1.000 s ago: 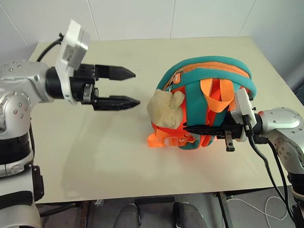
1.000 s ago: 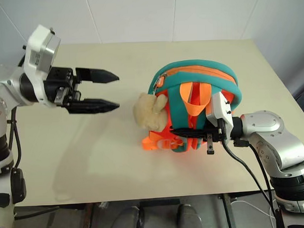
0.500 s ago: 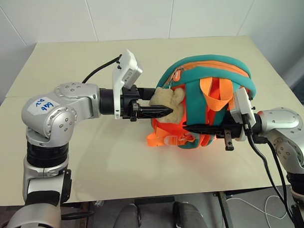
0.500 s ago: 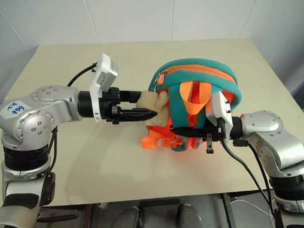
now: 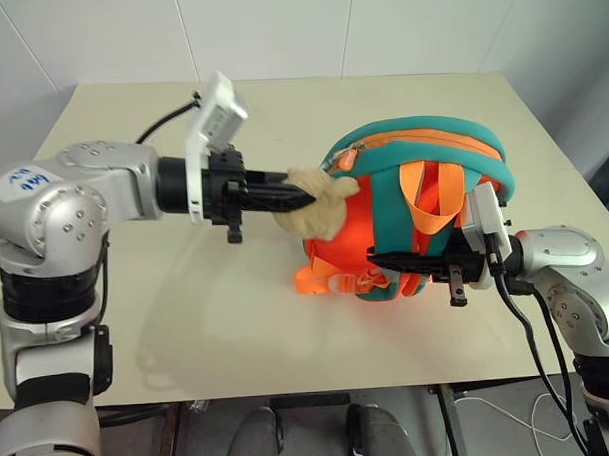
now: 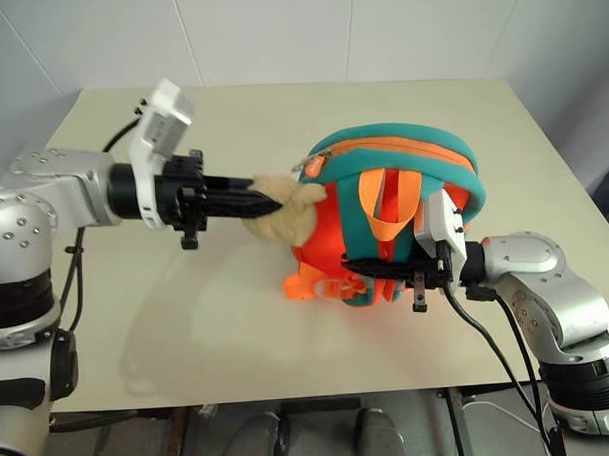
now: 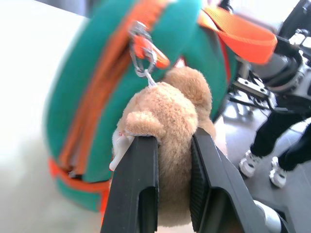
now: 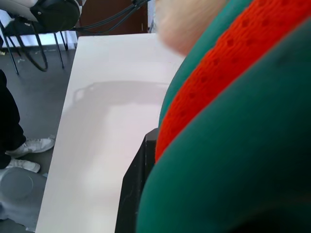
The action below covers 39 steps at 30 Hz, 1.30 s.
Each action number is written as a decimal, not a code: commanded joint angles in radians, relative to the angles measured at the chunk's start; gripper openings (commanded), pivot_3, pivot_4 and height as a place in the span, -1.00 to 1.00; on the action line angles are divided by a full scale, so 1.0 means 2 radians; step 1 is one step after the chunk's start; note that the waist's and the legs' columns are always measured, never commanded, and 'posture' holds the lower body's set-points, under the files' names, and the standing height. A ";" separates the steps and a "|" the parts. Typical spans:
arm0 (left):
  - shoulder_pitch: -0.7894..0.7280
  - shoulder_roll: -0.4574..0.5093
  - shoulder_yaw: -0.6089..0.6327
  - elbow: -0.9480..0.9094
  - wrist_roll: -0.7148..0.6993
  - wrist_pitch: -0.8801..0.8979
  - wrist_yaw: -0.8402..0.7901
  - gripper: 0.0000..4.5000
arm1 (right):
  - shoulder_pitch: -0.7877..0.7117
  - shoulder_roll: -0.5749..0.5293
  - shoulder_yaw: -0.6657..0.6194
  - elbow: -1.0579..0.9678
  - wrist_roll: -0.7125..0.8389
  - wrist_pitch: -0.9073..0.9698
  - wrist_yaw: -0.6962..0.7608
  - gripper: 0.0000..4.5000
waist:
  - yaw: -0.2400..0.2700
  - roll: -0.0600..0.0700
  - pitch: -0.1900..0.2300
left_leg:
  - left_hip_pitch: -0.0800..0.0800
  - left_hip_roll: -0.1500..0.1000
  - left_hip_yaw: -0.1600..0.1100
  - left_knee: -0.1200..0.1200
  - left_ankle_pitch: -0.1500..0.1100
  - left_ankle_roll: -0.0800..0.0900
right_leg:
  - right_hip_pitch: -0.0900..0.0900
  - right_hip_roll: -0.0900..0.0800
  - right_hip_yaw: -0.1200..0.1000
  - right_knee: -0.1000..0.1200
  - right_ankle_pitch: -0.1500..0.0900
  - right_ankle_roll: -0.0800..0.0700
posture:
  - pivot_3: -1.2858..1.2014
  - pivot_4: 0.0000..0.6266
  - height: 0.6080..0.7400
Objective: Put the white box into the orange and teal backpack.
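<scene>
backpack (image 5: 424, 214) on table (image 5: 188, 322) — plush toy (image 5: 319, 202) at its left

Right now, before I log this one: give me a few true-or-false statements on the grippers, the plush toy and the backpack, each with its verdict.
1. The left gripper is clamped on the plush toy. True.
2. The backpack zipper is wide open. False: it looks closed.
3. The right gripper grips the backpack low at its strap side. True.
4. The plush toy lies loose on the table. False: it hangs clipped to the zipper pull.
</scene>
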 commanded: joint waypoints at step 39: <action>0.096 -0.098 -0.009 0.214 0.220 -0.390 -0.047 -0.83 | 0.044 -0.095 -0.059 -0.062 -0.003 0.046 -0.048 -0.63 | 0.003 0.000 0.000 | -0.001 0.000 0.000 0.000 0.000 0.000 | -0.001 -0.001 0.000 0.000 0.000 0.000 | 0.03 -0.52 1.00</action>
